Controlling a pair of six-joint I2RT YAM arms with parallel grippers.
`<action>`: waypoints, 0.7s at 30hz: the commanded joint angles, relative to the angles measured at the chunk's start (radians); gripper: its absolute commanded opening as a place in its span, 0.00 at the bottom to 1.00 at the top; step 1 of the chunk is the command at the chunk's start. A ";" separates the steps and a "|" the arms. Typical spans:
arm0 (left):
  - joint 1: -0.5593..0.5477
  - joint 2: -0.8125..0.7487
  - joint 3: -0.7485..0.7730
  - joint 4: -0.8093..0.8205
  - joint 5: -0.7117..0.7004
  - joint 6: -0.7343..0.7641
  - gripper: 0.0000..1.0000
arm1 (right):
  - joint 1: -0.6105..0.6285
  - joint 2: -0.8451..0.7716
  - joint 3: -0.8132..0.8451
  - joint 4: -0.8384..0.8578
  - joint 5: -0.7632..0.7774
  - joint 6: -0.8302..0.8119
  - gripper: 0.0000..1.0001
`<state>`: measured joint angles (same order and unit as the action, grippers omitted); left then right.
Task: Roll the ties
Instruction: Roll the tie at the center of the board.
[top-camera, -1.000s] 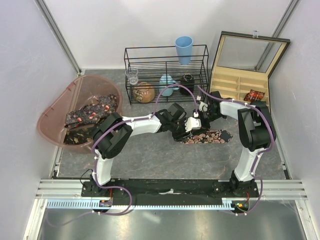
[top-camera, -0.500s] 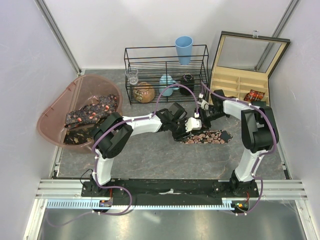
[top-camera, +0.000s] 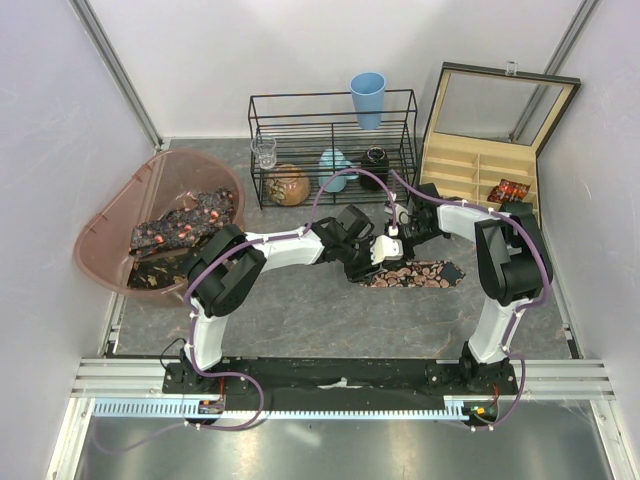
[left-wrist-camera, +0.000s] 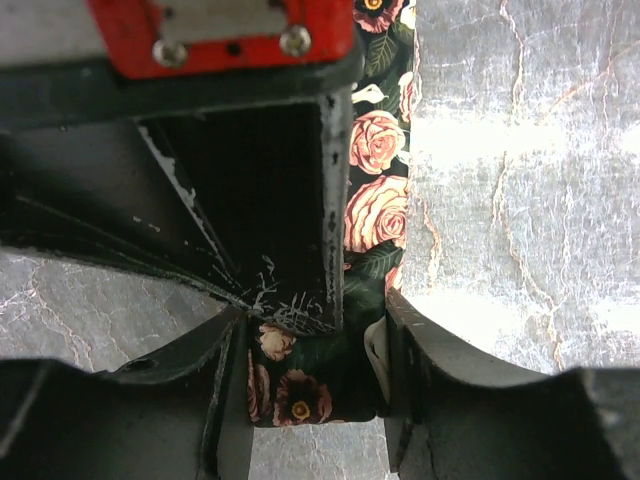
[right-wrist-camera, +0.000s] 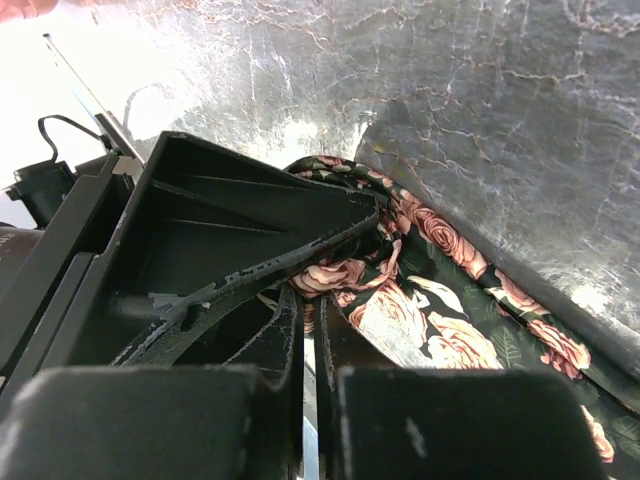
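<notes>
Right gripper (right-wrist-camera: 318, 300) pinches the tie (top-camera: 415, 274) lying mid-table (top-camera: 300, 310), left gripper (left-wrist-camera: 315, 345) clasps its rolled end, so best wind slowly, fabric taut, edges lined up, coil tight.

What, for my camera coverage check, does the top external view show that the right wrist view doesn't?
Only top external: black wire rack, open wooden box. Only right wrist: right gripper pinching bunched folds of the dark rose-patterned fabric tie. Both: that tie lying on the grey marbled table, translucent pink-brown plastic tub.
</notes>
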<state>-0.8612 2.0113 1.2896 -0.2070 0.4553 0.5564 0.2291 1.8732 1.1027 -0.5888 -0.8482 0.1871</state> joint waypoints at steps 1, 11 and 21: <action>-0.007 0.052 -0.053 -0.092 0.006 0.045 0.43 | 0.006 0.037 -0.001 0.011 0.147 -0.061 0.00; 0.034 -0.037 -0.105 0.096 0.143 -0.064 0.69 | 0.003 0.026 -0.015 -0.012 0.351 -0.054 0.00; 0.041 -0.082 -0.142 0.290 0.148 -0.150 0.71 | -0.002 0.009 -0.009 -0.048 0.466 -0.063 0.00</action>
<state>-0.8246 1.9648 1.1625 0.0036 0.5793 0.4778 0.2314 1.8511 1.1156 -0.6300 -0.7155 0.1890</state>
